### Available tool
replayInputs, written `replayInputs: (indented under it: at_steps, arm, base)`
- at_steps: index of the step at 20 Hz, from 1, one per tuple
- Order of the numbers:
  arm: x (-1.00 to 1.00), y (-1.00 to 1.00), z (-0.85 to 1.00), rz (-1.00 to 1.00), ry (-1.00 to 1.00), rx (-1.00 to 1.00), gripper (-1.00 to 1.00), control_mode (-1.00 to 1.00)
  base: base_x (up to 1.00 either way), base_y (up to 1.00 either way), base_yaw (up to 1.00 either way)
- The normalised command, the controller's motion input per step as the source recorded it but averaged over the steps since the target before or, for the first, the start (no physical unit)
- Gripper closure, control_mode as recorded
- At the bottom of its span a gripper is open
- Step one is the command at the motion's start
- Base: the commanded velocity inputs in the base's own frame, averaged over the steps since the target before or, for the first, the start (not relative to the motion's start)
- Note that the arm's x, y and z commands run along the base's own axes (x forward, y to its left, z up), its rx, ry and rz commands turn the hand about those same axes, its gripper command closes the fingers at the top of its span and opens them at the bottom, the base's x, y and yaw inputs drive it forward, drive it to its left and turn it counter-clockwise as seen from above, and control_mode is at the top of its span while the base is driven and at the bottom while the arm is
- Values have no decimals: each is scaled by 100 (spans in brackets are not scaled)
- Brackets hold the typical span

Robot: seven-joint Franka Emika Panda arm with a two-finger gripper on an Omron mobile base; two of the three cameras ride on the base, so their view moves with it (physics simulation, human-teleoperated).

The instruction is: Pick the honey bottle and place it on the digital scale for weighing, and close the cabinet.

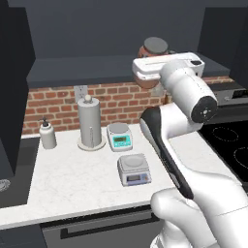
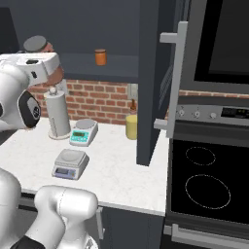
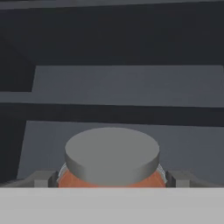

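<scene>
Overhead, we see the cabinet (image 2: 151,73) with its dark door swung open toward us, the silver bar handle (image 2: 176,78) standing out from its edge beside the black cooktop (image 2: 206,180). Below it runs the pale marbled bench (image 1: 77,179) against a red brick backsplash (image 1: 116,99). On the bench, the paper towel holder (image 1: 90,123) stands upright near the wall, with a white soap dispenser (image 1: 47,134) to its left and a yellow canister (image 2: 131,126) further right by the open door. The honey bottle (image 1: 154,52) is held up in the air in front of the cabinet shelf, its wide grey lid (image 3: 112,154) close under the hand camera, with the reddish body below it. Our pincer (image 3: 112,178) is closed on the bottle, a finger (image 3: 43,178) pressed to each side. The digital scale (image 1: 133,169) sits low on the bench, well below the bottle, just in front of the round-plate scale (image 1: 119,136) with its teal display. A small orange jar (image 2: 100,57) rests on the cabinet shelf.
</scene>
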Motion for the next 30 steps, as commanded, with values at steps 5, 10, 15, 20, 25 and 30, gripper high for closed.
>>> replayInputs:
  at_steps: [5,10,15,20,25,30]
  arm:
    - [-100,0,-13,0,-2,0,100,-100]
    - [-100,0,-25,0,3,0,100,-100]
    - [-94,-6,-36,4,18,0,100,-100]
    - [-48,-10,-62,11,25,-3,100,-100]
    - [-3,-11,-64,19,26,-7,100,-100]
    - [11,-13,-67,22,8,-5,100,-100]
  base:
    - [0,0,0]
    - [0,0,0]
    - [0,0,0]
    - [0,0,0]
    - [0,0,0]
    - [0,0,0]
